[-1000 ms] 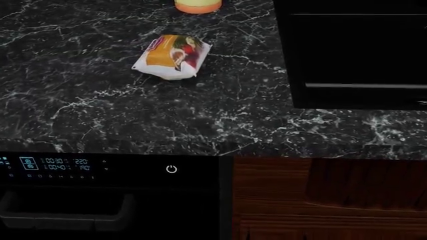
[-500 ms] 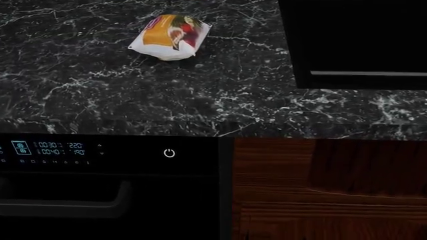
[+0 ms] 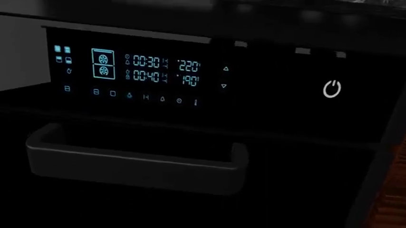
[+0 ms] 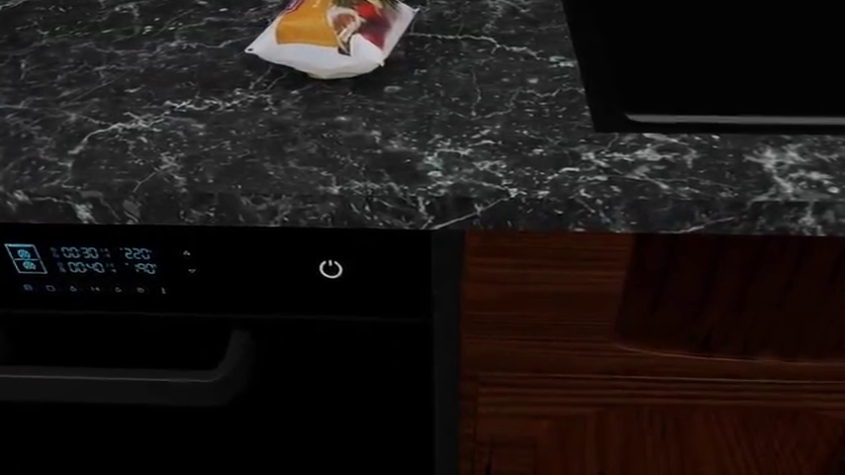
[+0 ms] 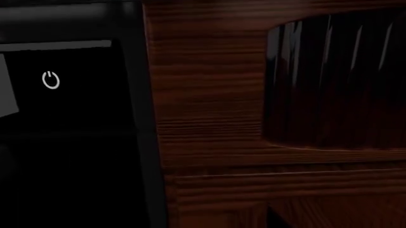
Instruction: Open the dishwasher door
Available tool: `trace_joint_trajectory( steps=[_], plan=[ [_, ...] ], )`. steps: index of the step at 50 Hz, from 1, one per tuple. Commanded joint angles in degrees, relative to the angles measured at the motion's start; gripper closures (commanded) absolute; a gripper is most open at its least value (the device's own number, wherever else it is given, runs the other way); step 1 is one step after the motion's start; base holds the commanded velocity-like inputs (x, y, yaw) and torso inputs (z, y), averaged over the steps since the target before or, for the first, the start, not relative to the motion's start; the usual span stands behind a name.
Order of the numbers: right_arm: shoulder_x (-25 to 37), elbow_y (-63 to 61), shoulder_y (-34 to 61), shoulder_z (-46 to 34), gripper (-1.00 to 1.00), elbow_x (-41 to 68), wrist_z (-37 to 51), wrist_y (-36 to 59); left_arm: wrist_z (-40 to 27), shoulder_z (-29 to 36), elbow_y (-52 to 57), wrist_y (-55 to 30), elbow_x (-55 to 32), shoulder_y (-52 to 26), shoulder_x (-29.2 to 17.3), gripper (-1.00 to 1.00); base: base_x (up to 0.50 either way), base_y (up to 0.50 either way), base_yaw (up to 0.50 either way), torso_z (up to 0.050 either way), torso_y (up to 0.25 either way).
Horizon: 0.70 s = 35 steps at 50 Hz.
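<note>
The dishwasher door (image 4: 330, 396) is a glossy black panel below the counter at the left of the head view, and it looks closed. Its dark bar handle (image 4: 119, 381) runs under a control strip (image 4: 198, 269) with cyan digits and a white power icon (image 4: 330, 269). The left wrist view faces the door close up, with the handle (image 3: 136, 164) below the lit strip (image 3: 146, 76). The right wrist view shows the door's right edge with the power icon (image 5: 51, 80). Neither gripper shows in any view.
A black marble counter (image 4: 396, 148) lies above the door with a snack bag (image 4: 330, 35) on it. A black sink basin (image 4: 713, 59) is at the back right. A reddish-brown wood cabinet panel (image 4: 647, 356) stands right of the door, also in the right wrist view (image 5: 209, 118).
The head view has tilted downward: the counter and snack bag have slid up the frame, and more of the door front and handle shows.
</note>
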Motion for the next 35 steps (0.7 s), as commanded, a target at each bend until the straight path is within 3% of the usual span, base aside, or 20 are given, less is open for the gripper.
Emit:
trace_joint_trajectory(
  steps=[1, 35],
  plan=[
    [0.05, 0.1, 0.21, -0.34, -1.0, 0.18, 0.2, -0.05, -0.23, 0.13, -0.56, 0.57, 0.01, -0.08, -0.23, -1.0, 0.0, 0.0, 0.0, -0.05, 0.0],
    [0.66, -0.12, 0.11, -0.9, -1.0, 0.97, 1.01, -0.59, -1.33, 0.91, -0.7, 1.14, 0.17, -0.12, -1.07, -1.0, 0.0, 0.0, 0.0, -0.05, 0.0]
  ],
)
